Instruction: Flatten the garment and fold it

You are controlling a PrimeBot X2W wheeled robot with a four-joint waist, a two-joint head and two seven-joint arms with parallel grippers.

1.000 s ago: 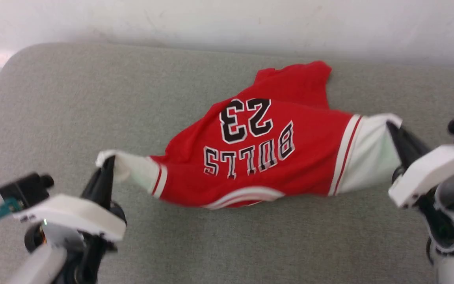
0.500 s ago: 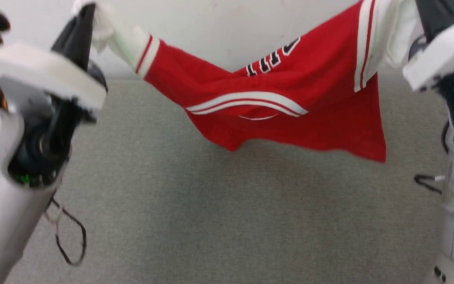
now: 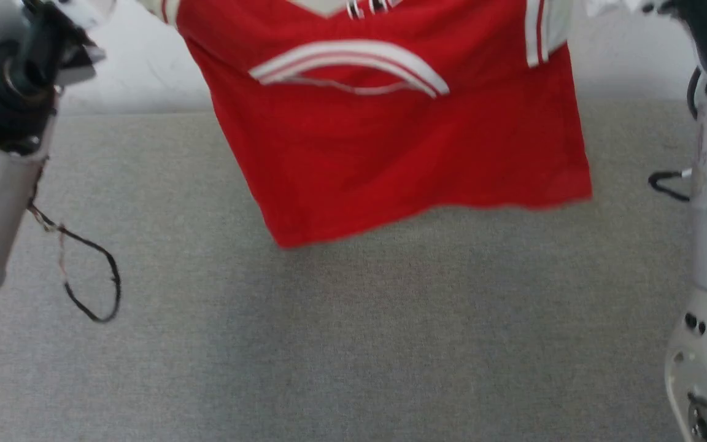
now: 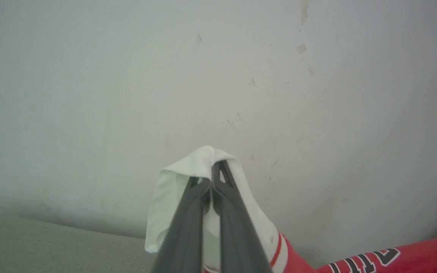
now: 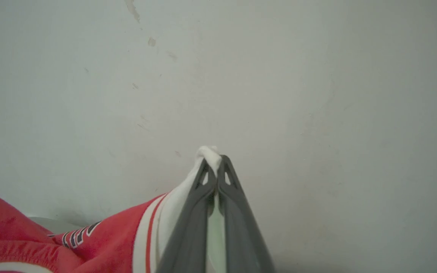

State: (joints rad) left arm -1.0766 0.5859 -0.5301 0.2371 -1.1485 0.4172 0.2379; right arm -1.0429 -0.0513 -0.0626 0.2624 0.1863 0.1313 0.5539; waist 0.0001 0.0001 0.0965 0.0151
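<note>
Raised higher, the garment point(image 3: 402, 153) hangs pinched between left hand point(image 4: 211, 177) and right hand point(image 5: 215, 166).

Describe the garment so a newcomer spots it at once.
Over the grey padded surface, before the pale wall, the garment hangs spread out. The left pincer and right pincer each pinch a white sleeve. It is the one red thing here, with striped white trim.

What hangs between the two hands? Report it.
The garment, in the head view; the wrist views show the left hand and right hand each shut on a white sleeve.
</note>
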